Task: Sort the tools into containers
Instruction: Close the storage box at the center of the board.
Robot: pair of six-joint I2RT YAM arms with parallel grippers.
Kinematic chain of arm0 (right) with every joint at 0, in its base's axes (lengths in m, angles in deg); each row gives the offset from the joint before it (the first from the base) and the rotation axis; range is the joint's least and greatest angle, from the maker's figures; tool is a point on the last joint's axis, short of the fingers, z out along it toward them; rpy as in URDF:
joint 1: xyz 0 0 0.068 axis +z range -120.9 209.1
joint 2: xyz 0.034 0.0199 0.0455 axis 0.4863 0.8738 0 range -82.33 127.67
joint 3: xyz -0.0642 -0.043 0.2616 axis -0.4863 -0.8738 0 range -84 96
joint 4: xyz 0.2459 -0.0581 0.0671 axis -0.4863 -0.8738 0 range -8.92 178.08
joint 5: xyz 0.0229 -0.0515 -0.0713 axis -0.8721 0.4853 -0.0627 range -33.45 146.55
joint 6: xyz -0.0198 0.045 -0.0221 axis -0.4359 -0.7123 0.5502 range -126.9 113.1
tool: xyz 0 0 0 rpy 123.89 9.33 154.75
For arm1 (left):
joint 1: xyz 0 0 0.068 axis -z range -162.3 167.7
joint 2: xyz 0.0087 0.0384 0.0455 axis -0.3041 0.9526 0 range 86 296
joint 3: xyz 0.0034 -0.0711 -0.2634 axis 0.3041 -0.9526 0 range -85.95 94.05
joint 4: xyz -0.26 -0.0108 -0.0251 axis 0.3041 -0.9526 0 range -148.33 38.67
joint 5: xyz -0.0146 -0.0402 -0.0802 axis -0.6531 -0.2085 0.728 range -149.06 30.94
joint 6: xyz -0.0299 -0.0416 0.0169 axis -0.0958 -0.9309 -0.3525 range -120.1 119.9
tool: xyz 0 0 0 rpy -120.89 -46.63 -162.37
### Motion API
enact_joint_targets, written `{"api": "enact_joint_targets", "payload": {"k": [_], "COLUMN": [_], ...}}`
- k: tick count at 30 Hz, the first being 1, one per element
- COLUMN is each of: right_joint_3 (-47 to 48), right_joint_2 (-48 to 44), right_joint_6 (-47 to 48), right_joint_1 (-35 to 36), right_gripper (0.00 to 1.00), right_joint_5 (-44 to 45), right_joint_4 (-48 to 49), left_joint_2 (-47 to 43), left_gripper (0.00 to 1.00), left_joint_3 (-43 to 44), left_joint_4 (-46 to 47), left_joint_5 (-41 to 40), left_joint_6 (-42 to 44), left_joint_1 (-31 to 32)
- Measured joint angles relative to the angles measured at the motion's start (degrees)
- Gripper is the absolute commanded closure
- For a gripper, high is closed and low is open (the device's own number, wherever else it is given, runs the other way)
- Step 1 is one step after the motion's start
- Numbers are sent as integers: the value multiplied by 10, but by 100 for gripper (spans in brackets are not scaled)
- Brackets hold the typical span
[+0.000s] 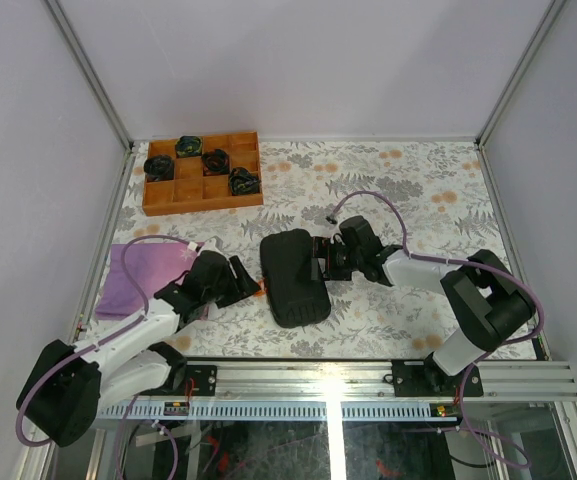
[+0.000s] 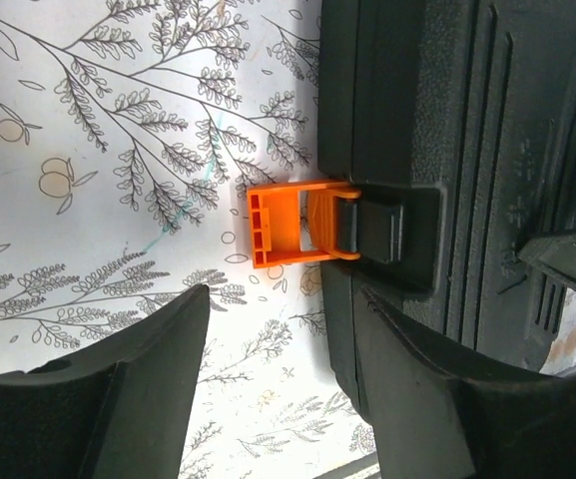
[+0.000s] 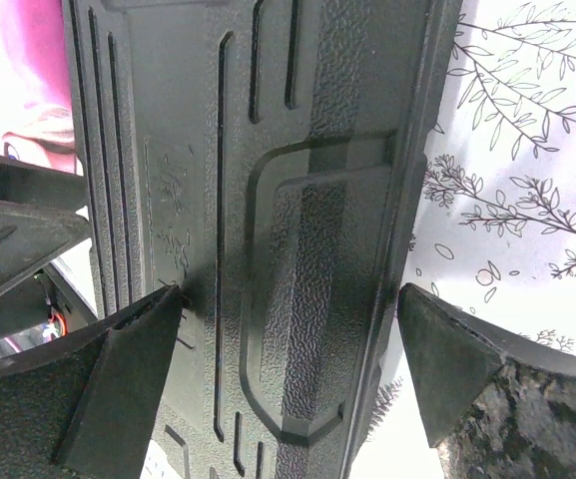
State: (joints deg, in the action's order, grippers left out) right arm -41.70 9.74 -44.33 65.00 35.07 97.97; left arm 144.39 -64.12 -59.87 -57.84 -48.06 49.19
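The container, a black hard case (image 1: 293, 275), lies shut on the flowered table. No tools show in any view. My left gripper (image 1: 248, 283) is at the case's left side. In the left wrist view it (image 2: 283, 299) stands open, one finger over the tablecloth and the other over the case's rim (image 2: 467, 150). The orange latch (image 2: 288, 225) sticks out flat from the case just beyond the fingertips. My right gripper (image 1: 326, 262) is at the case's right side. It (image 3: 289, 294) is open wide, one fingertip on the textured lid (image 3: 297, 180) and the other past its edge.
A brown wooden compartment tray (image 1: 203, 207) with several dark round items (image 1: 216, 160) stands at the back left. A purple cloth (image 1: 140, 272) lies left of my left arm. Metal frame posts and white walls enclose the table.
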Motion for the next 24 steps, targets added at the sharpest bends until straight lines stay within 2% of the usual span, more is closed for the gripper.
{"api": "enact_joint_targets", "payload": {"k": [10,24], "right_joint_3": [-24,-55], "right_joint_2": [-3,-16], "right_joint_6": [-25,-50], "right_joint_1": [0,1], "right_gripper": [8,10], "right_joint_5": [0,11], "right_joint_4": [40,78], "left_joint_2": [-17,39], "left_gripper": [44,50], "left_joint_3": [37,55], "left_joint_4": [-33,-7], "left_joint_5": [-42,-32], "left_joint_6": [-5,-24], "left_joint_1": [35,49]}}
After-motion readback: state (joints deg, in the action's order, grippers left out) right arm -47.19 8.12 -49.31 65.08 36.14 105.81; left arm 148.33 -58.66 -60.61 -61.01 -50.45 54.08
